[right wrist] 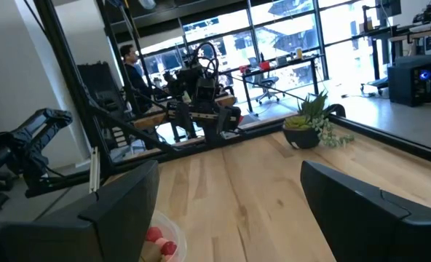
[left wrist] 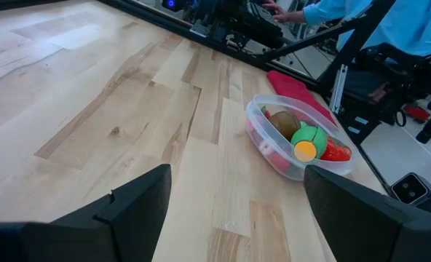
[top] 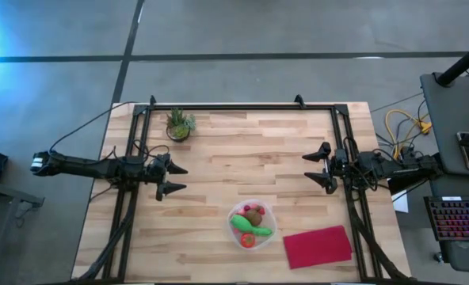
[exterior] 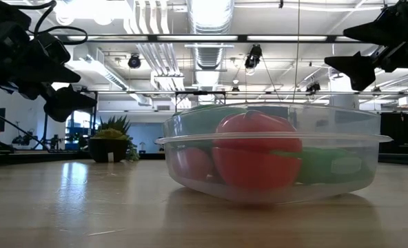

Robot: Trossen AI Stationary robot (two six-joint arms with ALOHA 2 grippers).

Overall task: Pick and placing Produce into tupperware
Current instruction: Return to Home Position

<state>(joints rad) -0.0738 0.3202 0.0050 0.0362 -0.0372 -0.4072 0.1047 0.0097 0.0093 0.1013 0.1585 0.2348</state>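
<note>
Presently, all produce (top: 251, 226) lies inside the tupperware (top: 271, 215), beside the cloth (top: 318, 247). The left gripper (top: 181, 178) and right gripper (top: 307, 166) hang at opposite table (top: 242, 142) sides, fingers spread and empty. This is judged a parked posture, clear of the load.

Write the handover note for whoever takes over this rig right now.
Left gripper: open, empty, raised over the left side of the table, pointing inward.
Right gripper: open, empty, raised over the right side, facing the left one.
Tupperware: on the table between the arms, with the magenta cloth beside it on the right arm's side.
Done: the produce lies inside the container; none shows loose on the table.
Left: probably only parking both arms; no picking appears to remain.
</note>
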